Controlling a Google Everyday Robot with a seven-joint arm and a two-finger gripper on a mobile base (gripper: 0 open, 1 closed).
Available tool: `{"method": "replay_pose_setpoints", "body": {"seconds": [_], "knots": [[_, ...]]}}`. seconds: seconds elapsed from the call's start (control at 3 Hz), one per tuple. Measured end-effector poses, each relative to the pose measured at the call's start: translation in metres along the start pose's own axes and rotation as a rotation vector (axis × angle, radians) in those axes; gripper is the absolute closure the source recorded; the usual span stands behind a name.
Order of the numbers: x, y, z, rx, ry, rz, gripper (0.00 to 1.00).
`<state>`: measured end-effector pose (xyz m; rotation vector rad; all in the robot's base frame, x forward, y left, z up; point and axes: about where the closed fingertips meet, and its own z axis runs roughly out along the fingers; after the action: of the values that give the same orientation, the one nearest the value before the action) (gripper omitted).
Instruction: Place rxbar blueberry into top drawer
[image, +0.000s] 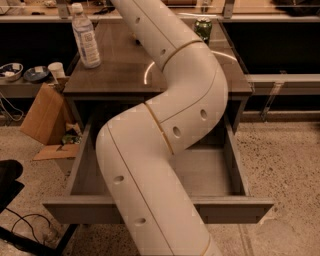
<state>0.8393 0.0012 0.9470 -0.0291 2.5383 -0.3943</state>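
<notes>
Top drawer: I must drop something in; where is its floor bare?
The top drawer is bare right of the arm and in a strip by its left wall; the arm crowds the middle; the gripper is out of view.

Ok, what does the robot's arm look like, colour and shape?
The arm is a thick, rounded, cream-white segmented tube with thin tan seams at the joints and small dark oval holes. No cables show. The gripper is out of view past the top edge.
</notes>
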Motion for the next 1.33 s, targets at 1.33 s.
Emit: {"method": "replay_pose_setpoints", "body": {"seconds": [1.33], "knots": [[0.085,-0.054,0.016,-0.211,0.279,0.123,1.00]]}}
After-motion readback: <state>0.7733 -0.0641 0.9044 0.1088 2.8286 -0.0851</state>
